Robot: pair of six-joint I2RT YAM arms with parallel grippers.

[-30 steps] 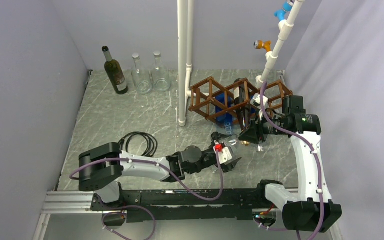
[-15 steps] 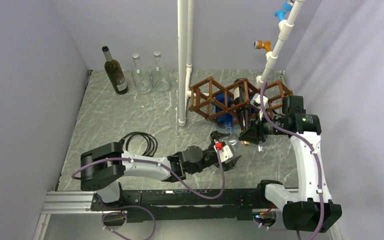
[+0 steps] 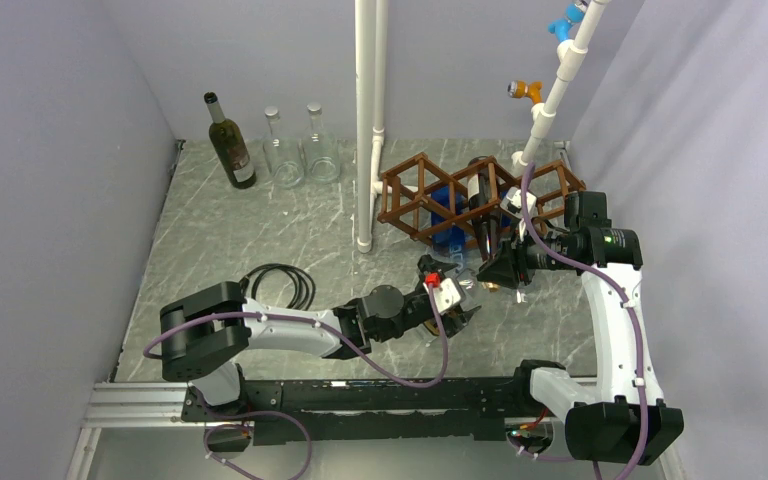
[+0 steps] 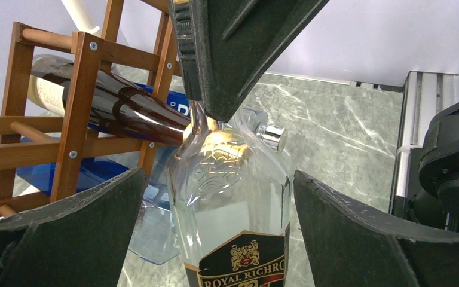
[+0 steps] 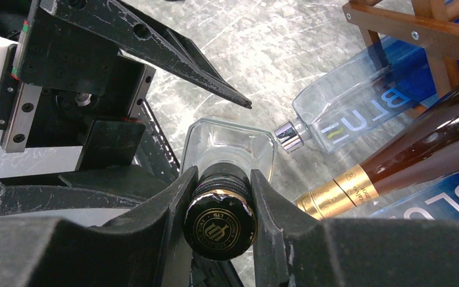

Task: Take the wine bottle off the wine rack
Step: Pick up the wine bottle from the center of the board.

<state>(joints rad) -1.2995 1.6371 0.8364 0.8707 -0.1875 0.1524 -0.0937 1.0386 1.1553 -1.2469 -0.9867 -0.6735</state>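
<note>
- Just in front of the wine rack (image 3: 405, 186), the right gripper (image 5: 221, 185) has its jaws clamped on the black-capped neck of a clear square bottle (image 4: 233, 221). This bottle is out of the rack; whether its base touches the worktop (image 3: 240, 230) cannot be told.
- On the near side of the rack, the left gripper (image 4: 215, 179) has its jaws wide apart, one to each side of the clear bottle's body and touching neither side.
- Inside the rack, a dark wine bottle (image 5: 418, 149) with a gold foil neck lies tilted through a cell, its neck pointing out toward the clear bottle.
- Under and through the rack's lower cells lie blue-tinted bottles (image 5: 358, 107). One has a silver cap (image 5: 288, 136) that sits just beside the clear bottle's shoulder.
- Writing: the clear bottle's black-and-gold label reads "ROYAL RICHRO" under a crest, cut off by the edge of the left wrist view. The blue bottles show letters starting "BL". The cap's gold emblem is too small to read.
- Left of the rack, a white pipe (image 3: 365, 120) stands upright, touching or just beside the rack's end.
- Far left of the rack, a dark bottle (image 3: 230, 145) and two clear ones (image 3: 282, 150) stand at the back wall, and a black cable coil (image 3: 280, 285) lies nearer the arms.
- Right of the rack the wall is close, while left of the pipe the worktop is open.
</note>
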